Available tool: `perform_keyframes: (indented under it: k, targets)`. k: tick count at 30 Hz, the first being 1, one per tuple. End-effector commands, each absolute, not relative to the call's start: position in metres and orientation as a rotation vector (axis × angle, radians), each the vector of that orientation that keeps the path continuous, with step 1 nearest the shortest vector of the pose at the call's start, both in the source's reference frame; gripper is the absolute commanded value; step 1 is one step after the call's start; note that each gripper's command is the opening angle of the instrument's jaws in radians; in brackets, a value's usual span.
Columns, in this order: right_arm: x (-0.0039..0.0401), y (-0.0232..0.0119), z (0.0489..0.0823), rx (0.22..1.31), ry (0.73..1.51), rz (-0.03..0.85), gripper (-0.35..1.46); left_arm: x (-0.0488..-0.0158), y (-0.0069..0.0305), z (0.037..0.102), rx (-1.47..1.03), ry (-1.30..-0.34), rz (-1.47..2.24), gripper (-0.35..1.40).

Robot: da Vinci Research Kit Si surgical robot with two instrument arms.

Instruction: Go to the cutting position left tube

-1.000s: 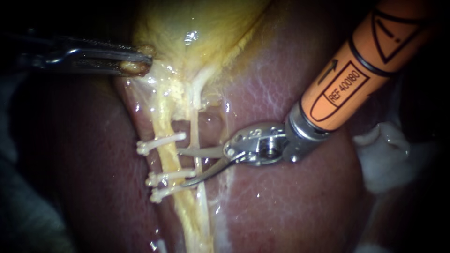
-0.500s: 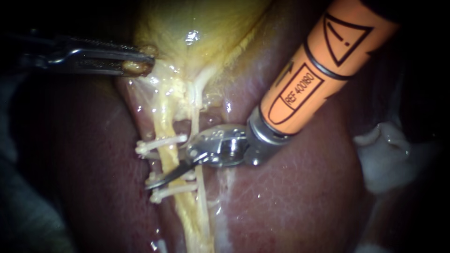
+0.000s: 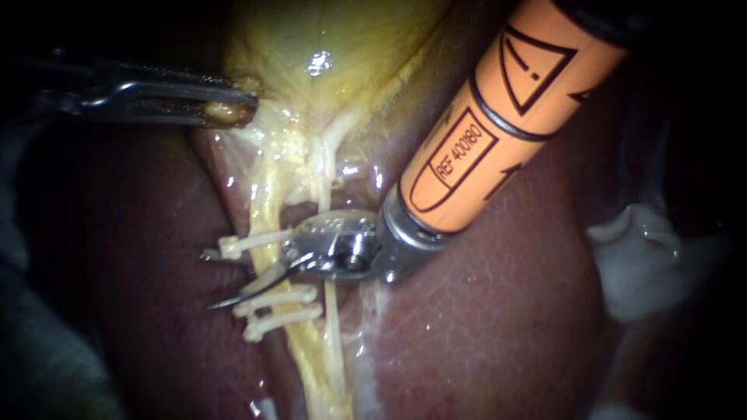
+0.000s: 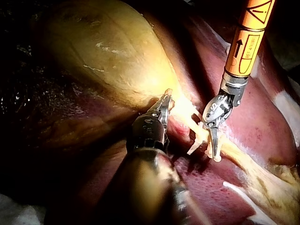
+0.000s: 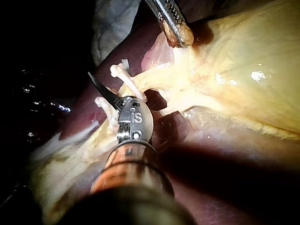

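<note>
Where the yellow gallbladder [image 3: 327, 39] narrows against the dark red liver [image 3: 482, 327], two pale tubes run downward side by side in the endoscope view. Of these, the left tube [image 3: 268, 204] is the thicker, yellow one. The right tube [image 3: 332, 299] is a thin whitish strand just beside it. Three white clips cross the left tube: an upper clip [image 3: 249, 243] on its own, and two lower clips [image 3: 276, 297] close together below it.

My right instrument [image 3: 222, 278] has an orange shaft and a silver wrist. It comes in from the upper right and ends in two slim curved blades. The blades stand apart with a narrow gap, and the left tube lies between them, in the stretch between the upper clip and the two lower clips. One blade tip pokes out past the tube just under the upper clip, the other just above the lower pair. Whether the blades touch the tube cannot be told.

My left instrument [image 3: 229, 109] comes in from the left, well above the clips. Its jaws are clamped on a small fold of yellowish tissue at the gallbladder's lower edge, where the tubes begin. From the right wrist view, one dark blade tip sticks out ahead of the silver wrist, beside the clips.
</note>
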State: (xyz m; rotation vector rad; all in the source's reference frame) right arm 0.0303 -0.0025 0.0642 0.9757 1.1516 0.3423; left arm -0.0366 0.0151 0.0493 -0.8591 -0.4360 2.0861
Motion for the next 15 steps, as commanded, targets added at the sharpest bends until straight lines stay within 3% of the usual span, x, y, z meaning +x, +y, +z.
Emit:
perform_keyframes:
  k: [1, 8, 15]
  targets:
    - [0.0303, -0.0025, 0.0636, 0.98, 1.155, 0.341, 1.36, -0.0365, 0.0151, 0.0493, -0.859, -0.436, 2.086, -0.35]
    - [0.0305, -0.0025, 0.061, 1.002, 1.181, 0.351, 1.38, -0.0365, 0.0151, 0.0493, -0.859, -0.437, 2.087, -0.35]
    - [0.0305, -0.0024, 0.0607, 1.007, 1.187, 0.351, 1.38, -0.0365, 0.0151, 0.0493, -0.859, -0.437, 2.087, -0.35]
